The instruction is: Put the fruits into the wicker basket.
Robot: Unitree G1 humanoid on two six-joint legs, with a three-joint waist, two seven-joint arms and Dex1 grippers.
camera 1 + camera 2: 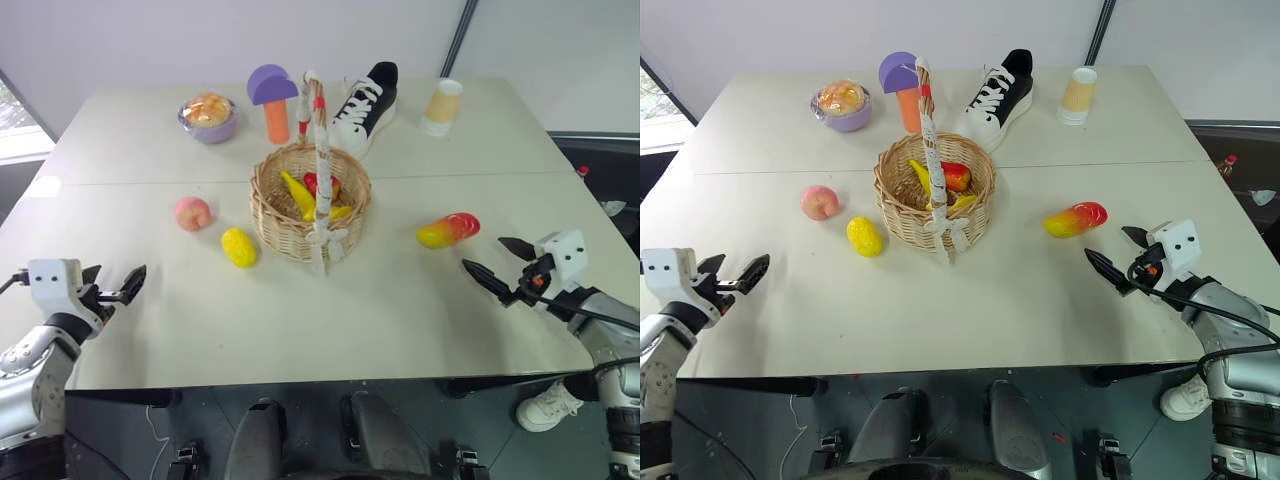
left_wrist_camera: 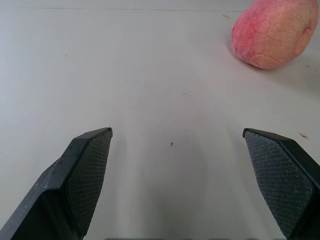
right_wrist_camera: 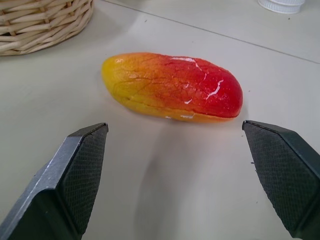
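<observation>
— Fruits out on the table (image 1: 450,330)?
— Three: one peach (image 1: 193,213), one lemon (image 1: 238,247), one mango (image 1: 448,230). Peach and lemon near each other, on the left side of the wicker basket (image 1: 282,232), the lemon close by its wall; mango well apart on the right side.
— And inside the basket?
— Hard to count. Something yellow and long, something red, partly masked by the cloth-wrapped handle crossing in front. Can't name them for certain.
— Other things?
— One lilac bowl (image 1: 208,124) with an orange bun, one purple-capped mushroom toy (image 1: 272,98), one black-and-white shoe (image 1: 365,102), one paper cup (image 1: 441,107), all along the far side. Mushroom toy partly hidden behind the handle.
— Grippers?
— Two. Left gripper (image 1: 112,285) low at the near left edge, spread wide, gripping nothing; bare tabletop between the fingers, peach cut off at the frame's corner in the left wrist view. Right gripper (image 1: 499,260) at the near right, likewise spread wide and empty, aimed at the mango, clear of it.
— Anything cropped in the right wrist view?
— Just a slice of basket wall and a white cup base at the edges.
</observation>
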